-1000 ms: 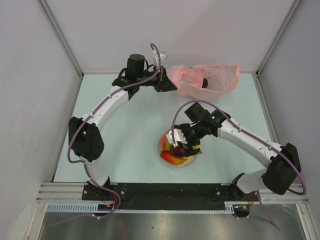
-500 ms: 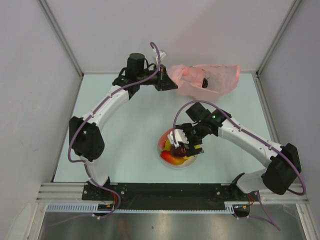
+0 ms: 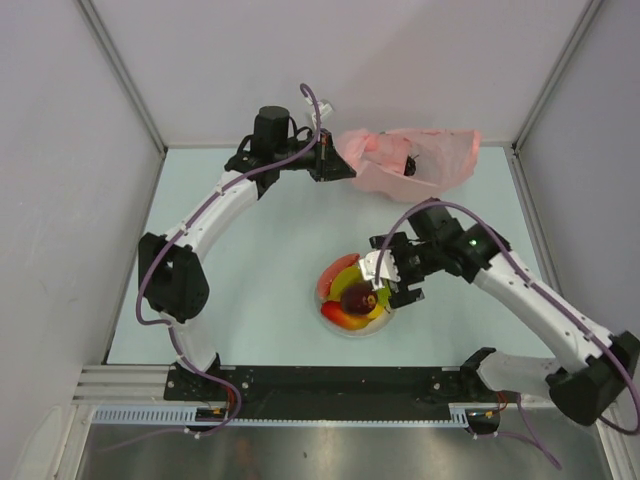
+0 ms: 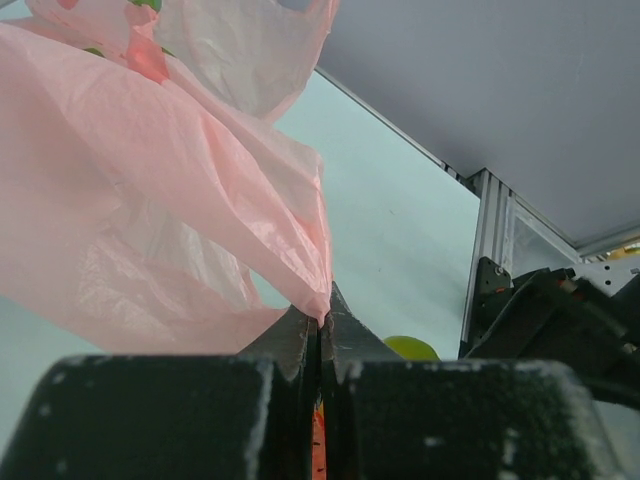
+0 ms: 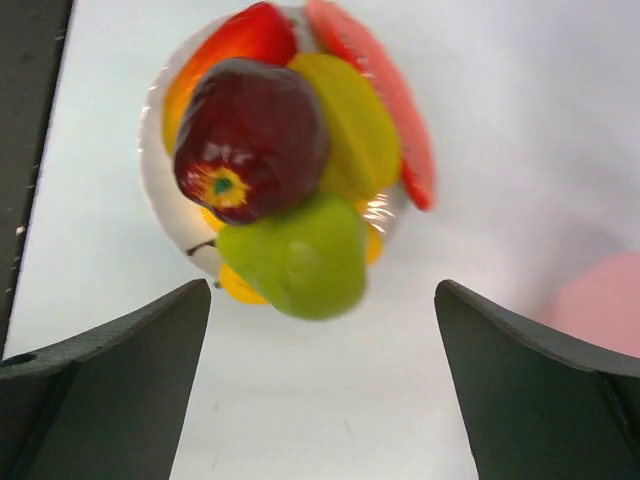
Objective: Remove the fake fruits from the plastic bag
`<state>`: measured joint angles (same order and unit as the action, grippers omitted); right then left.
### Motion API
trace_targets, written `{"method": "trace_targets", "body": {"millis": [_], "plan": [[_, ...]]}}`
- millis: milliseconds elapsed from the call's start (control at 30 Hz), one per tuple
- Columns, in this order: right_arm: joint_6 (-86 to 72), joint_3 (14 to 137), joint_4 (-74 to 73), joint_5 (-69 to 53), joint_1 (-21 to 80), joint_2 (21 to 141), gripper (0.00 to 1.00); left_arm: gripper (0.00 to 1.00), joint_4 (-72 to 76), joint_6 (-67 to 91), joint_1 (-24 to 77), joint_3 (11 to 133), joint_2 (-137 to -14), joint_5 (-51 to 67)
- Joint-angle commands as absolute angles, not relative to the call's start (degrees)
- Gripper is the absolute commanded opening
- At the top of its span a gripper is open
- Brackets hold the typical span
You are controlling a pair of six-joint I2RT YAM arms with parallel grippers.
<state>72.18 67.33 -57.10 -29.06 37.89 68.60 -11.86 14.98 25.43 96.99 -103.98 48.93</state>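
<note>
The pink plastic bag lies at the table's far edge, and a dark shape shows through it. My left gripper is shut on the bag's left edge; in the left wrist view the bag bunches into the closed jaws of that gripper. The fake fruits are piled on a white plate. The pile holds a dark red apple, a green pear, a yellow oval, a pinkish-red slice and a red-orange mango. My right gripper is open and empty above the right side of the plate, also shown in its wrist view.
White walls enclose the table on three sides. The black base rail runs along the near edge. The left wrist view shows a green fruit and part of the right arm beyond the jaws. A pink blur of bag sits at the right wrist view's edge.
My right gripper has drawn back to the right and up, leaving the dark red apple on the pile. The left arm and the bag have not moved.
</note>
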Motion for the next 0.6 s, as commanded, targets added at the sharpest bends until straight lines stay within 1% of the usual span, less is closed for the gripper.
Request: {"method": "trace_targets", "body": {"millis": [0, 33, 67, 100, 133, 167, 200, 267, 300, 400, 500, 567], "plan": [[67.7, 68.5, -51.5, -28.3, 34.3, 61.7, 1.0, 0.0, -11.5, 15.0, 25.1, 97.8, -103.3, 50.9], [61.5, 68.4, -45.2, -28.0, 32.5, 61.3, 1.0, 0.0, -11.8, 14.8, 25.1, 97.5, -103.0, 51.0], [57.6, 68.4, -41.2, -27.9, 28.5, 61.3, 1.0, 0.0, -12.0, 14.0, 25.0, 97.0, -102.2, 51.2], [53.6, 68.5, -32.5, -27.8, 25.9, 61.8, 1.0, 0.0, -13.2, 13.5, 25.0, 96.9, -102.0, 51.3], [44.9, 68.5, -28.1, -27.1, 23.7, 63.6, 0.99, 0.0, -13.8, 13.0, 25.0, 96.4, -101.6, 51.5], [41.7, 68.5, -24.1, -26.5, 19.7, 64.6, 0.96, 0.0, -14.5, 11.7, 25.0, 96.0, -100.7, 51.8], [38.3, 68.5, -17.5, -26.0, 18.3, 65.7, 0.91, 0.0, -16.1, 11.0, 25.0, 95.5, -100.2, 51.9], [31.2, 68.5, -11.9, -24.7, 15.2, 69.6, 0.87, 0.0, -18.1, 8.7, 25.1, 94.5, -99.4, 52.4], [29.0, 68.5, -7.6, -24.3, 14.5, 71.1, 0.83, 0.0, -20.5, 7.9, 25.1, 94.4, -98.8, 52.6], [21.9, 68.5, -1.3, -23.2, 12.7, 77.0, 0.73, 0.0, -25.5, 4.1, 25.6, 94.0, -98.0, 52.5], [15.8, 68.5, 3.8, -22.8, 12.0, 81.9, 0.7, 0.0, -28.9, 1.8, 25.7, 92.8, -97.3, 51.5], [13.5, 68.5, 5.1, -22.5, 11.4, 83.7, 0.7, 0.0, -29.9, 1.3, 25.8, 90.9, -96.4, 51.2]]}}
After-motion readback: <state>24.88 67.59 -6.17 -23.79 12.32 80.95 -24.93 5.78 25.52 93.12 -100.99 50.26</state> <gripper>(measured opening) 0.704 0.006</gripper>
